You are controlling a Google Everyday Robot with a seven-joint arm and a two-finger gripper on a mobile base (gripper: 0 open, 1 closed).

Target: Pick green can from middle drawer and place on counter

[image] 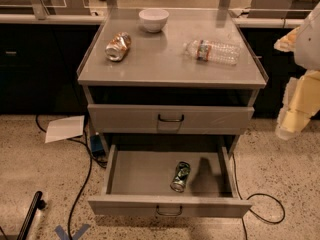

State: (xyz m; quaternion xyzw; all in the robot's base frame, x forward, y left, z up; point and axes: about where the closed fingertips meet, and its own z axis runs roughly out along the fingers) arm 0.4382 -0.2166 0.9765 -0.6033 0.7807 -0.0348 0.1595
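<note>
The green can [180, 176] lies on its side on the floor of the open middle drawer [135, 176], right of centre and near the front panel. A dark shadow falls on the drawer floor just right of it. The counter [160, 61] is the grey top of the cabinet above. My gripper [289, 126] is at the right edge of the camera view, pale yellow and white. It hangs beside the cabinet above the height of the counter, well above and to the right of the can, and holds nothing.
On the counter lie a dented copper-orange can [118, 46], a white bowl [153, 20] and a clear plastic bottle [212, 51]. The upper drawer [125, 118] is closed. A sheet of paper [65, 129] and cables [80, 184] lie on the floor to the left.
</note>
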